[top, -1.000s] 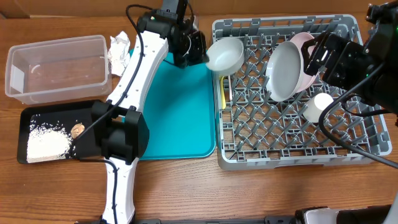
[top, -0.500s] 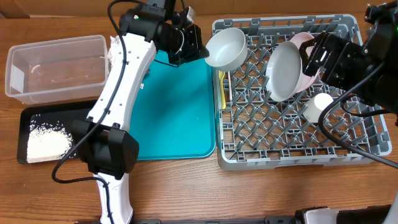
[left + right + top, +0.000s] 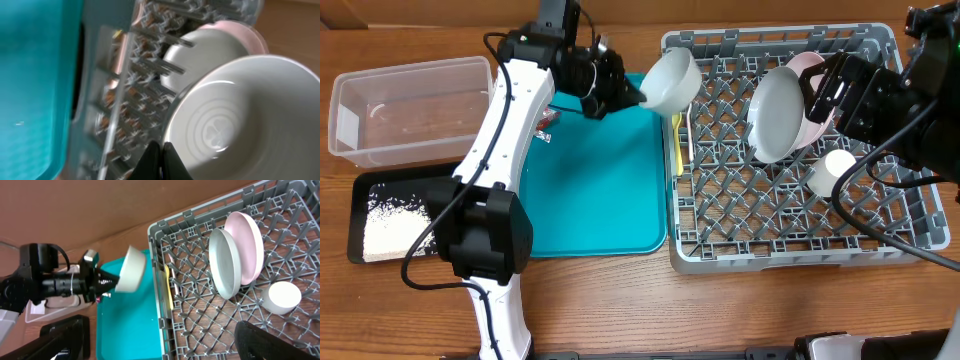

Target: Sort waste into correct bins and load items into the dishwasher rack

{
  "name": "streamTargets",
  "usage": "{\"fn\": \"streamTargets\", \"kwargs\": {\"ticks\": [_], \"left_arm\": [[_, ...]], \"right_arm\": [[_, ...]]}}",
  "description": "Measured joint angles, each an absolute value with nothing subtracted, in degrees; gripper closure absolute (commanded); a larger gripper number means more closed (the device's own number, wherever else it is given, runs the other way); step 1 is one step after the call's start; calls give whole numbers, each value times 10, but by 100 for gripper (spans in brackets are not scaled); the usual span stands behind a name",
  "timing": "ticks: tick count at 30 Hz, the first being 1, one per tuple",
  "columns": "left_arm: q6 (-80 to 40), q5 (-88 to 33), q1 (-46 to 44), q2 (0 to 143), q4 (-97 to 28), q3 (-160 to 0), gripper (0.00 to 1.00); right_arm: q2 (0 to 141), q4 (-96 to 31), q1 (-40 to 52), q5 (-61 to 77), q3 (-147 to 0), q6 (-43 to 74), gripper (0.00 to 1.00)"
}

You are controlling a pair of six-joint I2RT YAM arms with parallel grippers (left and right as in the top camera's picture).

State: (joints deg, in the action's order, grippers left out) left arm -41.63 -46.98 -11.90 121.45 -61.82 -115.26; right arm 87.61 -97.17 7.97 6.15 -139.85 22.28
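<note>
My left gripper [image 3: 632, 96] is shut on the rim of the grey bowl [image 3: 669, 80] and holds it tilted on its side in the air, at the far left edge of the dishwasher rack [image 3: 770, 262]. The left wrist view shows the jaws [image 3: 161, 156] pinching the bowl [image 3: 240, 120]. The grey-blue plate [image 3: 775, 115] and the white-pink plate [image 3: 807, 64] stand on edge in the rack. The white cup [image 3: 836, 170] and the yellow spoon [image 3: 678, 150] lie in it. My right gripper [image 3: 162, 330] is open and empty above the rack.
The teal tray [image 3: 600, 190] lies left of the rack. The clear tub [image 3: 410, 105] stands at the far left, the black tray [image 3: 360, 185] with white rice [image 3: 395, 225] in front of it. A red wrapper [image 3: 547, 120] lies by my left arm, which hides the napkin.
My left arm has lifted the bowl a little, tipping it more onto its side. The right arm has not moved.
</note>
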Motion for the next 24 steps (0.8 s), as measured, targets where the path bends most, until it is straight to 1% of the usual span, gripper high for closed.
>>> {"fn": "streamTargets", "kwargs": {"ticks": [3, 4, 6, 7, 10, 12, 14, 16, 19, 20, 22, 24], "left_arm": [[-358, -423, -120, 1200, -721, -1148, 96], [-343, -413, -120, 1186, -734, -1147, 95], [-328, -400, -123, 1150, -737, -1138, 95], [-321, -392, -128, 1102, -734, -1120, 96], [-322, -401, -132, 1026, -681, -1064, 96], [-340, -433, -133, 1003, -598, -1004, 95], [-379, -476, -133, 1008, -487, -932, 96], [-439, -510, -133, 1023, -372, -861, 96], [-537, -534, -133, 1034, -216, -813, 96], [-580, -542, -133, 1034, -143, -803, 96], [-663, -548, -133, 1034, -52, -801, 96], [-710, -548, -133, 1033, -28, -799, 96]], "right_arm": [[876, -972, 80, 62, -1399, 223, 0], [876, -972, 80, 62, -1399, 223, 0], [876, -972, 80, 62, -1399, 223, 0], [876, -972, 79, 62, -1399, 223, 0], [876, -972, 80, 62, -1399, 223, 0], [876, -972, 80, 62, -1399, 223, 0], [876, -972, 80, 62, -1399, 223, 0], [876, -972, 80, 62, -1398, 222, 0], [876, -972, 80, 62, -1398, 223, 0], [876, -971, 79, 62, -1398, 223, 0], [876, -973, 80, 62, -1398, 223, 0], [876, -972, 80, 62, -1398, 222, 0]]}}
